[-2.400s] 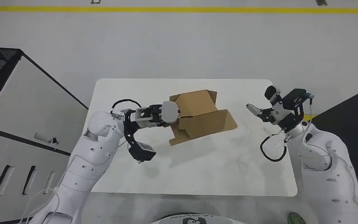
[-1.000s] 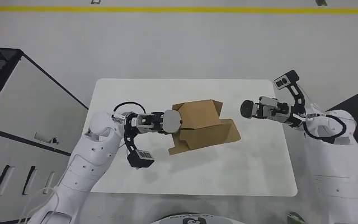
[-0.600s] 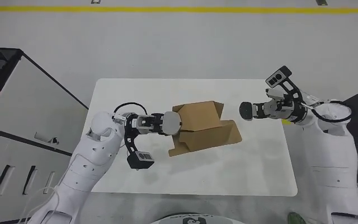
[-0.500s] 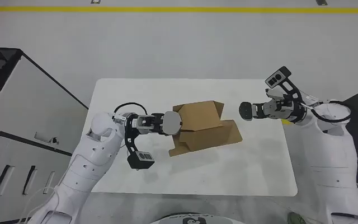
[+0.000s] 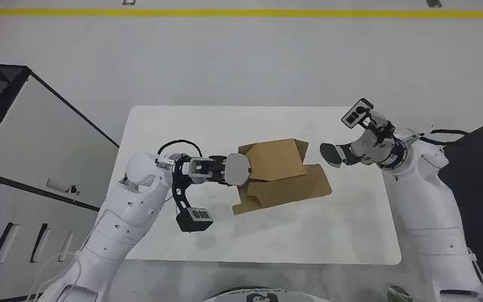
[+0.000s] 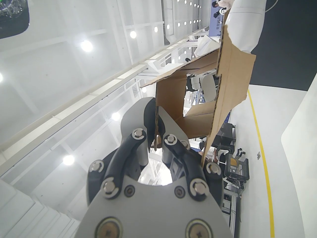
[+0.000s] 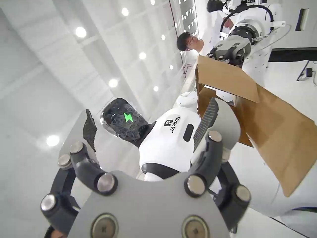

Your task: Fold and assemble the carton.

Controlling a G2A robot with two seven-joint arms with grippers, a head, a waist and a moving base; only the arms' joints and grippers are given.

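**Left tool pinches the carton's left edge; right tool hangs spread at its right end**

The carton (image 5: 279, 167) is held in the air above about the middle of the white surface (image 5: 317, 226), a little right of centre. It is brown and half opened. In the top view its upper panel is raised and slopes toward the far right. A lower part lies flatter and reaches out to the right and the near side. The carton is not squared up: the walls lean and the flaps stand loose.

The left tool (image 5: 240, 169) is at the carton's left end, its arm coming in from the left over the surface. Its wrist view shows the jaws pressed together on the thin corrugated edge of one wall, so it pinches the cardboard itself. That view looks straight through the carton, which is open at both ends like a leaning tube. One flap sticks out past the far opening.

The right tool (image 5: 332, 153) is just beside the carton's right end, and the top view shows a narrow gap between the two. In its wrist view the jaws are spread wide with nothing held between them. The carton's flaps lie beyond them, with the left tool at the carton's other end.

A yellow line (image 5: 241, 12) runs across the floor beyond the far edge of the surface.
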